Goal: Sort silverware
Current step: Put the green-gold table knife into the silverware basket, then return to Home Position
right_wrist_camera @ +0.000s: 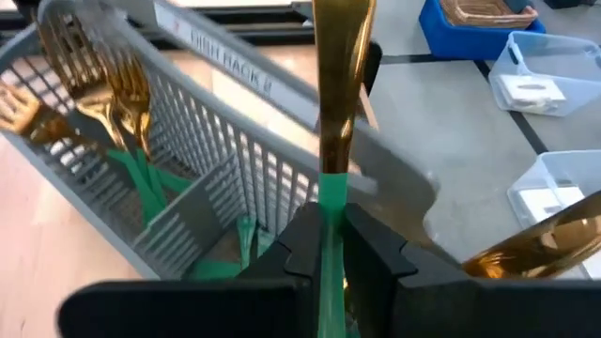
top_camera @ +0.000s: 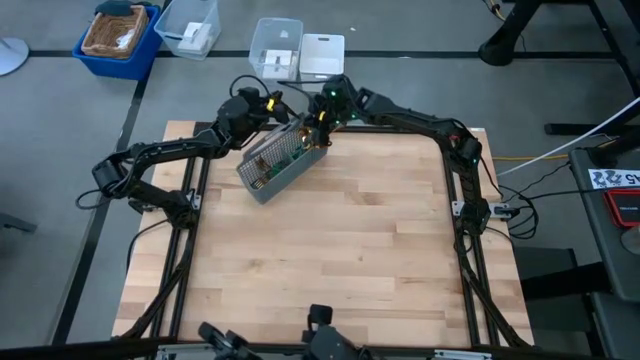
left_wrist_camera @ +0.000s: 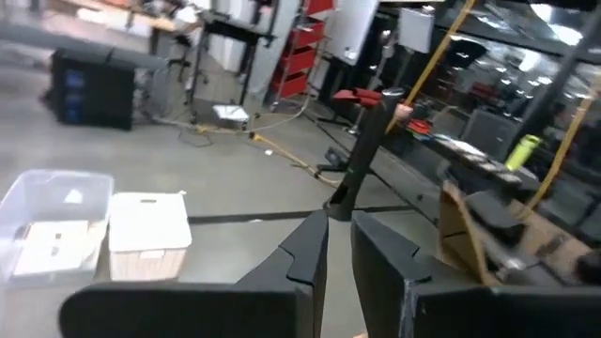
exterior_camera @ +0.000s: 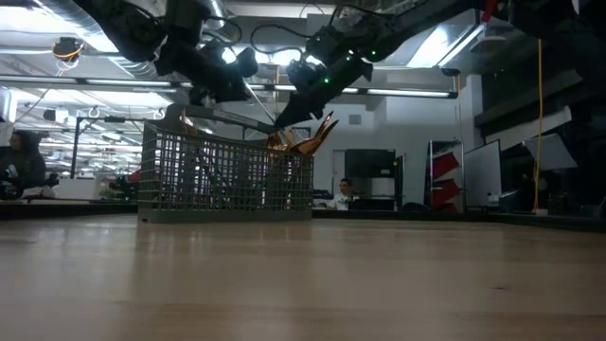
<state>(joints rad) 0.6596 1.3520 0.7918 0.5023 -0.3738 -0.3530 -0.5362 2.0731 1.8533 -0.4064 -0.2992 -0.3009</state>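
Right gripper (right_wrist_camera: pixel 327 246), at the far edge of the table (top_camera: pixel 340 250) near its middle: the two dark fingers (right_wrist_camera: pixel 299 246) are clamped on the slim teal handle of one gold-headed piece of silverware (right_wrist_camera: pixel 336 103), which stands straight out from the fingertips above the grey mesh caddy (right_wrist_camera: pixel 216 160). Its head is only partly in view, so fork, spoon or knife cannot be told.

Left gripper (left_wrist_camera: pixel 338 246), just above the caddy's far side: fingers nearly together with a narrow gap, nothing visible between them; it points out past the table edge toward the floor.

Caddy (top_camera: pixel 282 160): set diagonally near the far edge, left of centre. Gold forks (right_wrist_camera: pixel 113 89) with teal handles stand in one compartment; further gold heads (exterior_camera: pixel 301 137) rise above its rim in the low view.
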